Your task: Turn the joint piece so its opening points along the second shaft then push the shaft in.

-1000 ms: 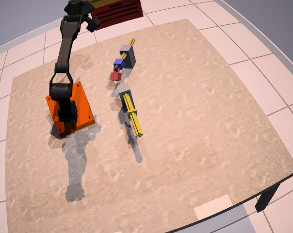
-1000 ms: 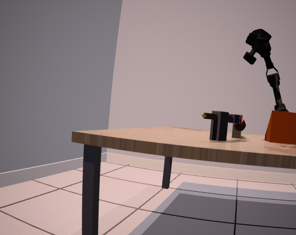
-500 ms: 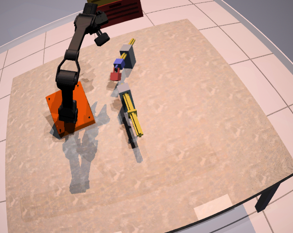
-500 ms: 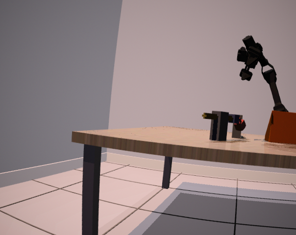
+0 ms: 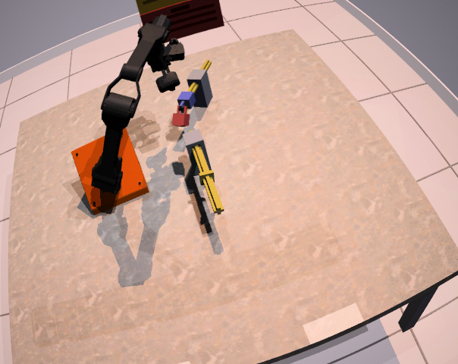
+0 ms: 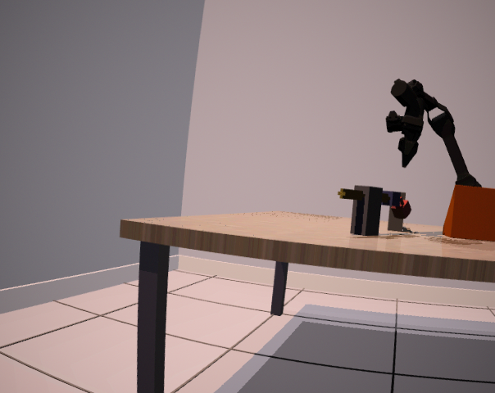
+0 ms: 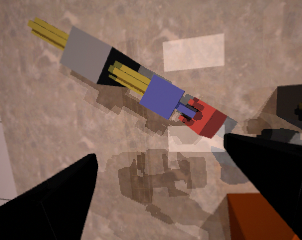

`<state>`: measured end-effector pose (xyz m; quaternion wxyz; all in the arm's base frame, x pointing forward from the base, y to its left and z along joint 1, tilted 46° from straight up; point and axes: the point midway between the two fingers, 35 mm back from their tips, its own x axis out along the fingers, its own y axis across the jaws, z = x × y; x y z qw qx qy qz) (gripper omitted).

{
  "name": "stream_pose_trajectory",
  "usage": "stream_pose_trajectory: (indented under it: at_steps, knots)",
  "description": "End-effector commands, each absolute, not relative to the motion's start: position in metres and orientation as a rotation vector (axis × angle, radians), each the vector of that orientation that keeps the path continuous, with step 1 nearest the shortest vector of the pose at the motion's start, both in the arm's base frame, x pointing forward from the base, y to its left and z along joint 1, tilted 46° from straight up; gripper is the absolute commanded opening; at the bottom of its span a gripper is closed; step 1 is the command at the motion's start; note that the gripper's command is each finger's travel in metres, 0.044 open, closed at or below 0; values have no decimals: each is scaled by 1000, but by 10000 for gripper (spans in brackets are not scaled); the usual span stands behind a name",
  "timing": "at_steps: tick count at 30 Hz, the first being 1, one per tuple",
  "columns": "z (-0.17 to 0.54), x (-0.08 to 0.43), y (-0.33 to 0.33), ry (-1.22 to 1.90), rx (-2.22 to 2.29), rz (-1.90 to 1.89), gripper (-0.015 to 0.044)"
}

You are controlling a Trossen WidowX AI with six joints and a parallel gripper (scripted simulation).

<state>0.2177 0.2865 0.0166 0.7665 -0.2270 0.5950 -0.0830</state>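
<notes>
Black two-finger gripper point(image 5: 174, 67) point(image 6: 404, 164) point(image 7: 162, 149) above the table, very widely open.
It holds nothing; the red square joint piece point(image 5: 180, 119) point(image 6: 402, 209) point(image 7: 206, 118) (it hangs tilted) is on the blue block-shaped hinge end.

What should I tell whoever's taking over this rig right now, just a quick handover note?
Jaws: open, holding nothing, above the table.
Red joint piece: hinged at the blue block, not joined to the second shaft.
Done: neither the turning nor the insertion.
Left: align the opening, release, slide the second shaft home, withdraw, hold still.
</notes>
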Motion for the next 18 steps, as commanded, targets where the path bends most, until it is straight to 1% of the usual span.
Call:
stream_pose_trajectory:
  at_steps: [1,8,14,18]
  knots:
    - [8,223,261,1321,-562,-319,440]
    - [3,229,226,1353,-664,-501,440]
    - [3,229,225,1352,-662,-509,440]
    - [3,229,224,1314,-566,-565,440]
